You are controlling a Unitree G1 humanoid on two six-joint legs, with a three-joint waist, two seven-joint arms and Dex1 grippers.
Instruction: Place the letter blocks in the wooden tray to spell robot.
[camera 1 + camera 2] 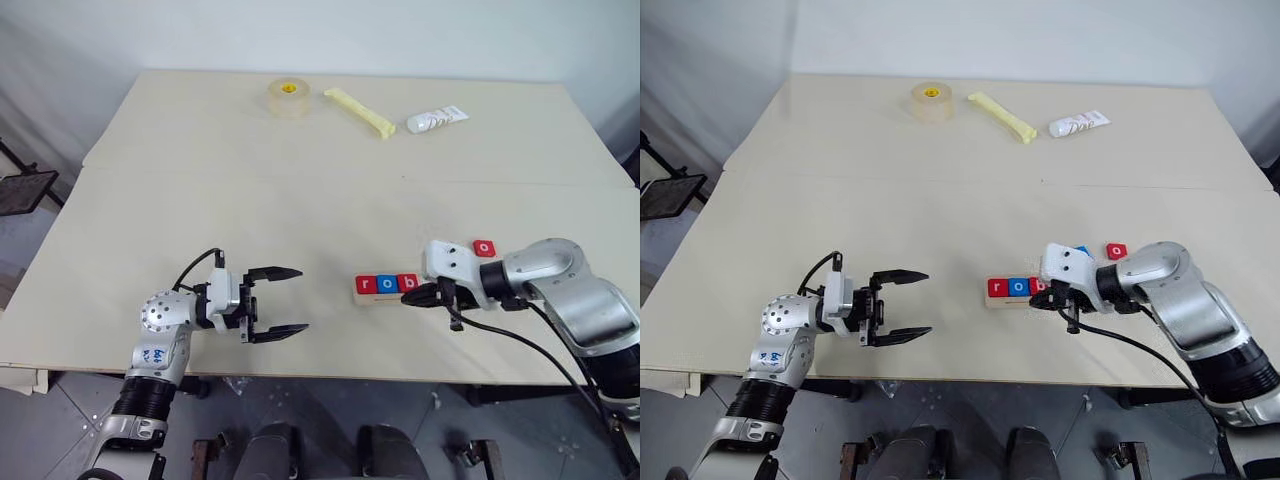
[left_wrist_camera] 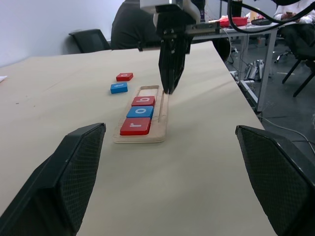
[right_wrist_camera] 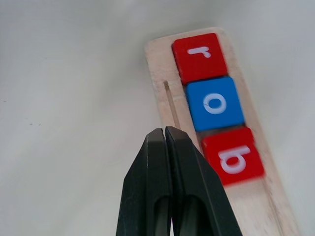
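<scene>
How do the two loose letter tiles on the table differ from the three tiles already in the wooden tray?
The loose red tile and loose blue tile lie flat on the beige table, beside the pale wooden tray, slightly askew and apart. The red r tile, blue o tile and red b tile sit in the tray, in one row, edge to edge. All five are small, flat, white-lettered squares.
</scene>
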